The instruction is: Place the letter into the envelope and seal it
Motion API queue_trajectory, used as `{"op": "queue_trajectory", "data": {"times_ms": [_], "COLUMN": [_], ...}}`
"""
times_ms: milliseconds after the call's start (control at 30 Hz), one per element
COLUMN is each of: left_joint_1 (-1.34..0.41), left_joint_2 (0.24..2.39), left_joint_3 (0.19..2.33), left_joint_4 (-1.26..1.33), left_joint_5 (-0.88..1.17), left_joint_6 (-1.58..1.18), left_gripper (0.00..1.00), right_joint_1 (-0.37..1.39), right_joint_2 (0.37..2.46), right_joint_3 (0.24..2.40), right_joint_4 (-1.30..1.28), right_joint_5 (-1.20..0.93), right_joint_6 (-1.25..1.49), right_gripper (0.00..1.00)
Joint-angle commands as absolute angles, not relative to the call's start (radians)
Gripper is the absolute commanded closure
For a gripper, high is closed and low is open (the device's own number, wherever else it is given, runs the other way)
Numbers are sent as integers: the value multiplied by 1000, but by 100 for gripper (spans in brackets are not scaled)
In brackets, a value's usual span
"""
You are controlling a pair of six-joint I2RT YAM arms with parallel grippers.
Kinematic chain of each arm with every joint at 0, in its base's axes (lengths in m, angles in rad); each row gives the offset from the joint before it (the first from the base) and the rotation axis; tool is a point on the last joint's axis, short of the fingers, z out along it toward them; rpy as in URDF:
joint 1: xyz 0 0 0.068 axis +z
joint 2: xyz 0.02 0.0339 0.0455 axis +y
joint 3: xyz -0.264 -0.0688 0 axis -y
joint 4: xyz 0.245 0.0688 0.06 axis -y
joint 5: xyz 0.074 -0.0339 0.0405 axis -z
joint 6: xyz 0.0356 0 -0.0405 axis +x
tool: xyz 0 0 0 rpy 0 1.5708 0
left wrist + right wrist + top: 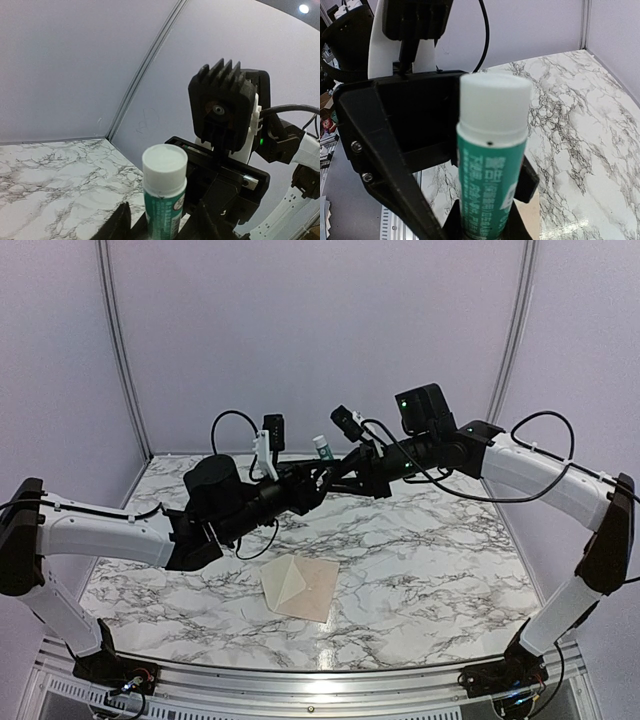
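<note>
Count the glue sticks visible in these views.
1: the glue stick, white-capped, green, in mid-air, clasped by the right arm's jaws with the left arm's jaws open around it, over the far part of the table. The arms hide some table, so another may be hidden.

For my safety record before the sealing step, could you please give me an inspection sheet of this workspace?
Surface: marble-patterned table, flat.
Job's things: envelope lies front centre; letter overlaps its left side; cannot tell whether it is inside.
Clutter: nothing seen.
Grippers: left tool open, fingers standing apart from the glue stick; right tool shut on the stick's lower part, high above the table.
Cables: black cables loop free over both arms; one hangs under the left arm.
Surroundings: plain pale walls; metal rail at the near edge.
</note>
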State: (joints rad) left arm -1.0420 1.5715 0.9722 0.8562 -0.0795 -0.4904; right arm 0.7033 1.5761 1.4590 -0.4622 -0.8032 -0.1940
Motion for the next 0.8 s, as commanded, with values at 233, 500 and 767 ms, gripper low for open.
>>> {"op": "queue_trajectory", "data": {"times_ms": [233,500,767], "left_joint_1": [-1048,-1048,-1048], "left_joint_2": [1564,1574,1591], "left_joint_3": [961,962,974], "left_joint_4": [928,951,952], "left_joint_5": [-108,-112,-101], "left_joint_6": [-441,-434,-435], "left_gripper": [59,63,76], "right_joint_1": [711,711,710], "right_joint_2": [1549,1546,1542], "right_joint_3": [1459,1445,1439], "right_joint_4": [-429,-428,-428], "right_joint_5": [-826,-833,-832], "right_joint_6": [-184,-187,-189], "right_gripper": [100,100,100]}}
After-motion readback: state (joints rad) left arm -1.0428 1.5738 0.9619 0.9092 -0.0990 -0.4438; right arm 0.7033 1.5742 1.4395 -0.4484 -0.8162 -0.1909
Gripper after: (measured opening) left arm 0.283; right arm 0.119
